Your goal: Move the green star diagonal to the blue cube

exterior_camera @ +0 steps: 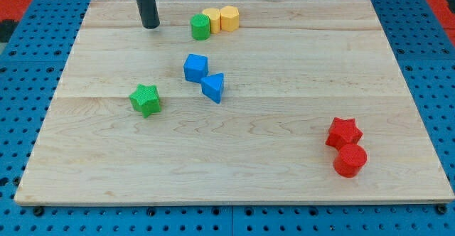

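My tip (150, 25) sits near the desk's (284, 186) top, well apart from the green star (146, 99); no gripper here. Risk: an off-centre push spins it into the blue cube (195, 67).

Layout: you are seeing my tip (150, 26) standing on the bench (284, 186) near the view's top left, left of the green cylinder (200, 27), which is touching two yellow blocks (220, 18). The green star (146, 99) is lying lower left of the blue cube (195, 67). The blue wedge (213, 87) is sitting just beside the cube. The red star (344, 132) is sitting above the red cylinder (350, 160) at the lower right.
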Controlling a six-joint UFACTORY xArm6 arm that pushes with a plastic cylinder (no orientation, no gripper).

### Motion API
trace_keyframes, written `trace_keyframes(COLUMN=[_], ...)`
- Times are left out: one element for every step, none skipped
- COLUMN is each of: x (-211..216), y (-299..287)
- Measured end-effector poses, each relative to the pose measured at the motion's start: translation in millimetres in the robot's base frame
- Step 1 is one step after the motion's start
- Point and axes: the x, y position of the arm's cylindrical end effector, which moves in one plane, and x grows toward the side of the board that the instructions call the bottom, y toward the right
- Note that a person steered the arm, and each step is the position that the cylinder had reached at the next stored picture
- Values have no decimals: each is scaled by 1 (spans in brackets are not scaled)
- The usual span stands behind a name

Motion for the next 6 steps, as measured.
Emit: trace_keyframes(x=[38,83,182,231,226,181], y=[-3,-36,-25,1,54,31])
